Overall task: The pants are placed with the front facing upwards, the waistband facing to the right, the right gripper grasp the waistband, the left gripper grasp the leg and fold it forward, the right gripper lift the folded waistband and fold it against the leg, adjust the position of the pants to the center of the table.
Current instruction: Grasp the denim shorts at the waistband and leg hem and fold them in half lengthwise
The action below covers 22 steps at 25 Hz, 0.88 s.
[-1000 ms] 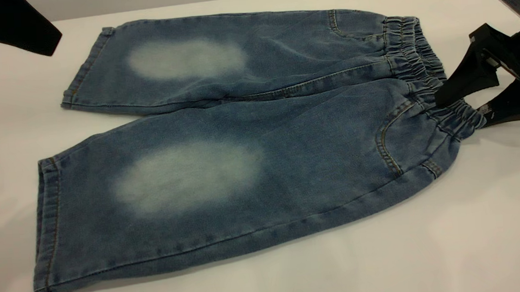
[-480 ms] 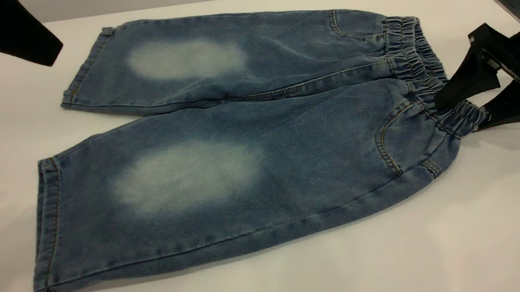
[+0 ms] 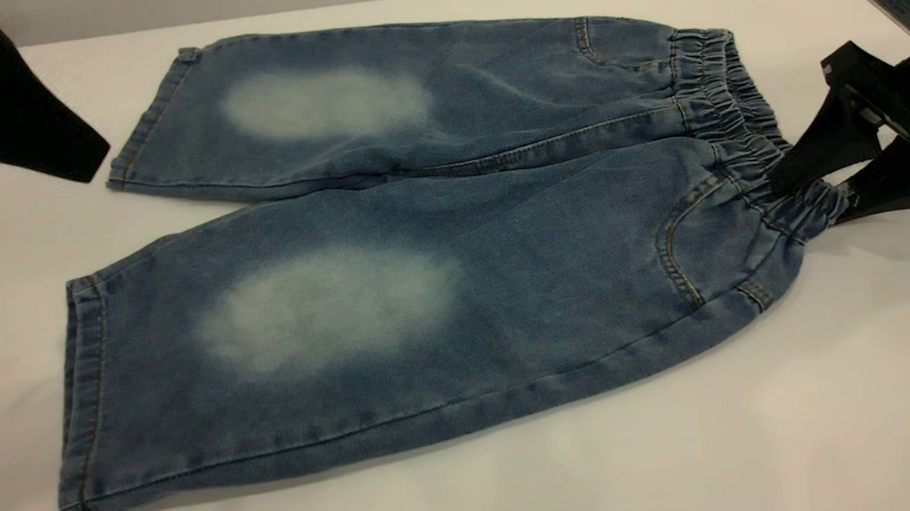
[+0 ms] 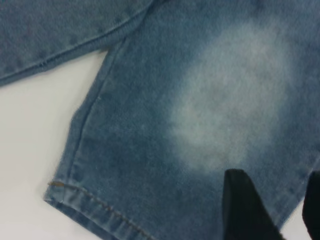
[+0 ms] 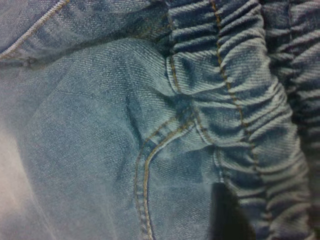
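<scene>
Exterior view: pants (image 3: pixel 423 249) flat on table (image 3: pixel 829 422), right gripper (image 3: pixel 811 198) spread-fingered astride waistband (image 3: pixel 740 135), left gripper (image 3: pixel 90 163), fingers apart, raised near the hems; first grasps in hand, probably closing next.

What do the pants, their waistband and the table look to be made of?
The pants: soft blue denim, apparently cotton, matte; diagonal twill weave, tan stitching and faded pale knee patches show. The waistband: the same denim, probably gathered over elastic, judging by its close puckers. The table: smooth hard white top with a faint sheen, possibly laminate; cannot say surely.
</scene>
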Each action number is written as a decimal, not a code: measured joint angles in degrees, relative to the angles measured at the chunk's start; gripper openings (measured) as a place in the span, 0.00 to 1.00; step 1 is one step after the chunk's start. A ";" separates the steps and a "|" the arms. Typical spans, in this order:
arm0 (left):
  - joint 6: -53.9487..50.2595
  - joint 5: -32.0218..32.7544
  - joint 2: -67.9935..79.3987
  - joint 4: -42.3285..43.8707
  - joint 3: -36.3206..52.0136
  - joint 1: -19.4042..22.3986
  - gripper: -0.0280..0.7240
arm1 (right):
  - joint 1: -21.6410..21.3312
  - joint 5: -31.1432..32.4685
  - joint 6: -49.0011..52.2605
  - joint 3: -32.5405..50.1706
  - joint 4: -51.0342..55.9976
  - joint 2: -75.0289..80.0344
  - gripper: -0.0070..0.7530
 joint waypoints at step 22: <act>-4.58 -9.37 18.03 21.68 4.54 -8.71 0.42 | 0.00 -0.34 0.01 0.00 2.96 0.00 0.05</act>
